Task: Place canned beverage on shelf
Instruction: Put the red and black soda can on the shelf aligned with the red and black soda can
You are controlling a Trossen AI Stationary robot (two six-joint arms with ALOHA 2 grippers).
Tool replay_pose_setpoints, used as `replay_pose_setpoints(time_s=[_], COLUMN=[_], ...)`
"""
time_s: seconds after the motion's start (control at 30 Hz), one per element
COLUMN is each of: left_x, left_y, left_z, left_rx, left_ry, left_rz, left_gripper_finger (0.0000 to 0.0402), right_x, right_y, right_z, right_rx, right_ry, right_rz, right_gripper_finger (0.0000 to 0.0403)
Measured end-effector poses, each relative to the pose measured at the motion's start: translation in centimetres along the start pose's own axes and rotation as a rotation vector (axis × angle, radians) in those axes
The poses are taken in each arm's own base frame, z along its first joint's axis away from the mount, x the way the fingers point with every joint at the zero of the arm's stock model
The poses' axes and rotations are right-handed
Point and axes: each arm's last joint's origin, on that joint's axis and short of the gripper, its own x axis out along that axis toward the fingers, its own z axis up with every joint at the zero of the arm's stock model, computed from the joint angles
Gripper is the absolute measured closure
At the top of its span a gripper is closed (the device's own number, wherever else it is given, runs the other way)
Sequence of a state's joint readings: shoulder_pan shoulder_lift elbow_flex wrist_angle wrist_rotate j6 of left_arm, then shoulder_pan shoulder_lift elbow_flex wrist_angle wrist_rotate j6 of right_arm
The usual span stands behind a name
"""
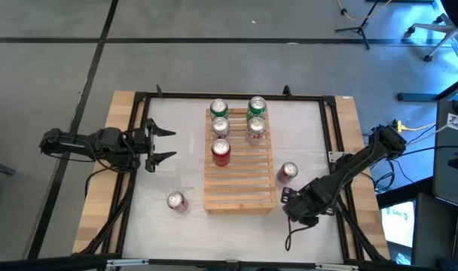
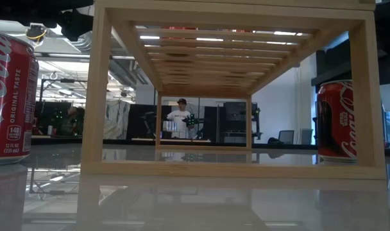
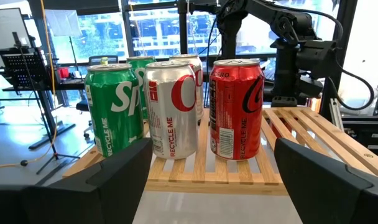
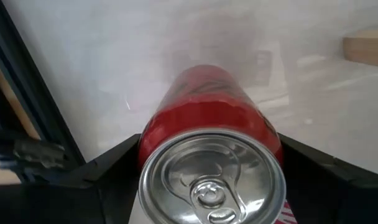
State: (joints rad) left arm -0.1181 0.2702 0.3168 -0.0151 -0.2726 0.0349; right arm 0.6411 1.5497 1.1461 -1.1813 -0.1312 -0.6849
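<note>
Currently red can [image 4: 211,158] stands upright, axis vertical, between right end effector [image 1: 295,208] fingers, gripped; base hidden. Left end effector [image 1: 163,144] wide, empty, beside shelf [image 1: 239,181].

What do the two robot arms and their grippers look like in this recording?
Both arms are dark, nearly black, built of jointed segments. The left arm ends in the left gripper, two thin pointed black fingers forming a fork shape. The right arm is the same build, with dark cables looping from its wrist; the right gripper shows broad, matte black fingers. No markings are readable.
</note>
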Motion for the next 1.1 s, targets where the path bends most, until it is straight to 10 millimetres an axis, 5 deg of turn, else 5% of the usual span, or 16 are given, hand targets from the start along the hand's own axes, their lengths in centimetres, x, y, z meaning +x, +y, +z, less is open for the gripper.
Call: replay_pose_setpoints(time_s=[0.7,1.1], left_x=[0.0,0.0], left_y=[0.0,0.0], left_z=[0.0,0.0], left_rx=[0.0,0.0], left_ry=[0.0,0.0], left_rz=[0.0,0.0], left_gripper_finger=[0.0072,0.0072], right_x=[-0.18,-0.84], right_y=[-0.29,-0.25], right_z=[-0.16,0.06], right_rx=[0.004,0.061], right_ry=[0.072,0.046], right_rz=[-0.097,-0.081], right_gripper_finger=[0.0082,0.0007])
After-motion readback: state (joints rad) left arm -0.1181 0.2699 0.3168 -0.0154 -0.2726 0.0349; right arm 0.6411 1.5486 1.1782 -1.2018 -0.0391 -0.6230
